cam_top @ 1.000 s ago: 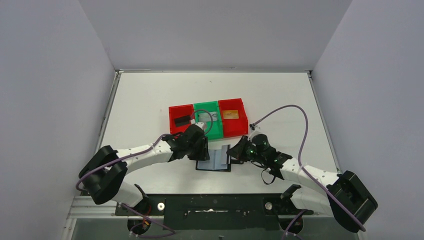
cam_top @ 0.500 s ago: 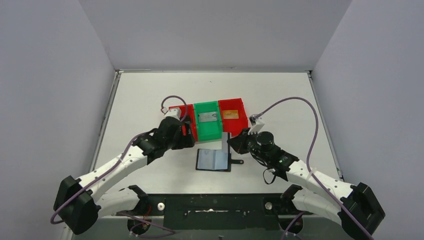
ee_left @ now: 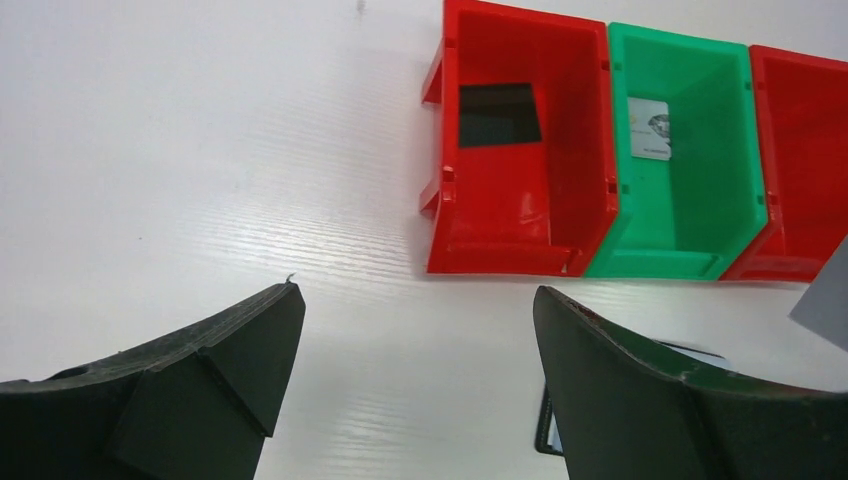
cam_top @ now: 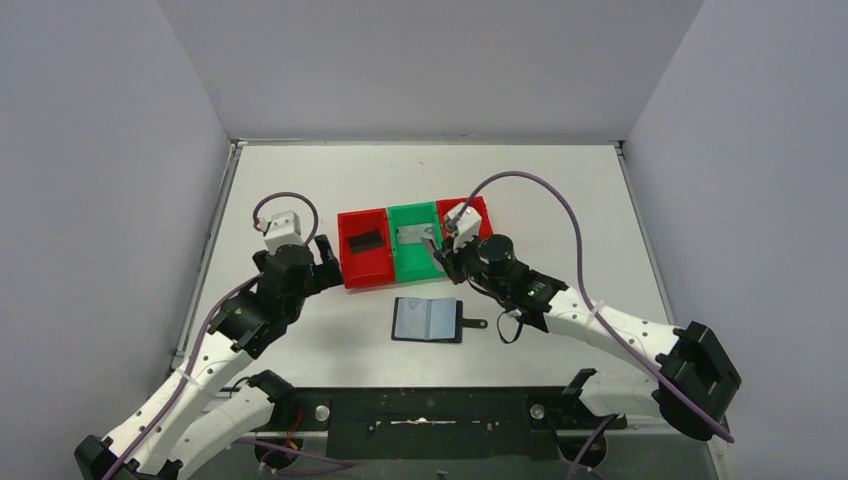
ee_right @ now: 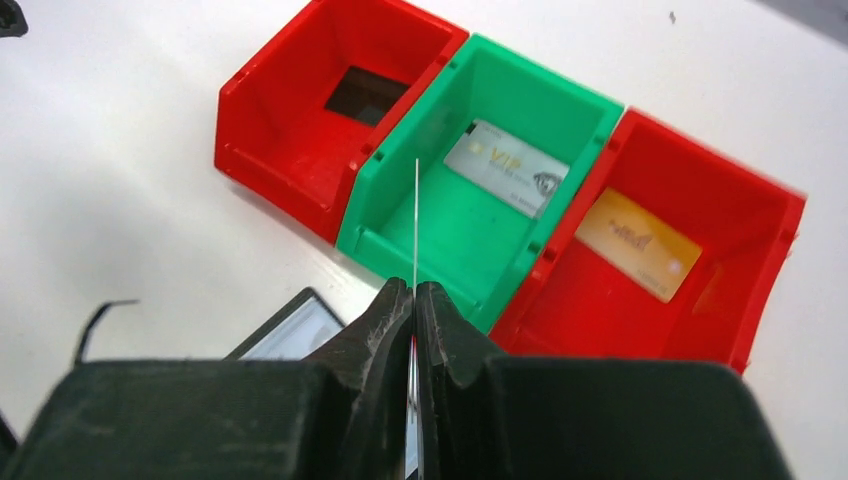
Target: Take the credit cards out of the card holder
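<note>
Holder (cam_top: 428, 320) lies open on the bench (cam_top: 560, 200); just beyond it the right gripper (ee_right: 413, 300), clenched on a thin card (ee_right: 415, 215) seen edge-on, has carried it from the holder's right edge to over the green bin (ee_right: 480, 230). Left gripper (ee_left: 417, 295), released and empty, has pulled back beyond the holder's left. Black card (cam_top: 365, 240), silver card (cam_top: 415, 234) and gold card (ee_right: 637, 245) already lie in the bins farther off, so probably only this drop remains.

glossy plastic bins (ee_right: 285, 150), smooth silver-grey card (ee_right: 505, 168), matt table (ee_right: 130, 200)
</note>
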`<state>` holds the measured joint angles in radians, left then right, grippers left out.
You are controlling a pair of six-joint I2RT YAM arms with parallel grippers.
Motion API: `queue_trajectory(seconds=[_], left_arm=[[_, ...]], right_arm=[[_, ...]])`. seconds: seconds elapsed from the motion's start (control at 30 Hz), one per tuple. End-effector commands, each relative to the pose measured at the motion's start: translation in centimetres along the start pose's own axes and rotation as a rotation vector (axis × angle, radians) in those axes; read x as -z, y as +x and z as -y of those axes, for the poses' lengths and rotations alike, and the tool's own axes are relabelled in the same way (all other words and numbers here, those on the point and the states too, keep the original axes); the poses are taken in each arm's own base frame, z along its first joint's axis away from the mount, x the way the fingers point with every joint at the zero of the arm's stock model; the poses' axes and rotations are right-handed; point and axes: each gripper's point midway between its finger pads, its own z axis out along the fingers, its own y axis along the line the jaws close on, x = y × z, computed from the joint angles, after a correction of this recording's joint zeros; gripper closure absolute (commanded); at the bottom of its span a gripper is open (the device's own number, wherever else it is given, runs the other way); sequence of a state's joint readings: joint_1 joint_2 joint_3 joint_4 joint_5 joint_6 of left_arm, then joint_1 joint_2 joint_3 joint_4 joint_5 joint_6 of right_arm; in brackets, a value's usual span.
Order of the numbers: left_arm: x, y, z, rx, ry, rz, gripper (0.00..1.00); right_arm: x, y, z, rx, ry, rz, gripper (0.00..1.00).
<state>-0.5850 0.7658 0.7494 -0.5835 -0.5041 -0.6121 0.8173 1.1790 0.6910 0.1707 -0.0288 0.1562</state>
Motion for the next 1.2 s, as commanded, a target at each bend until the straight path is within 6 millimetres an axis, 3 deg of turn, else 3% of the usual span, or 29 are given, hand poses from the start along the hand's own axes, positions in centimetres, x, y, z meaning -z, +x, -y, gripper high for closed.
queue_trajectory(seconds=[0.0, 0.2, 0.5, 0.87, 1.17], left_arm=[[-0.1, -1.1, -1.8, -0.047, -0.086, 0.054, 0.13], [0.1, -2.0, -2.4, -0.057, -0.112, 0.091, 0.12], [1.1, -3.5, -3.6, -0.025, -0.143, 0.184, 0.09], [2.1, -4.3, -4.7, 0.036, -0.164, 0.241, 0.08], [1.8, -4.1, -4.6, 0.026, -0.167, 0.219, 0.07]], right_arm=[[-2.1, -3.5, 0.2, 0.307, -0.008, 0.020, 1.00], [-5.7, -3.5, -0.2, 0.508, -0.071, -0.089, 1.00], [-9.8, -2.6, 1.4, 0.716, -0.111, -0.221, 1.00], [-13.3, -0.9, 4.5, 0.946, -0.148, -0.334, 1.00], [-15.8, 0.2, 5.5, 1.042, -0.156, -0.347, 1.00]])
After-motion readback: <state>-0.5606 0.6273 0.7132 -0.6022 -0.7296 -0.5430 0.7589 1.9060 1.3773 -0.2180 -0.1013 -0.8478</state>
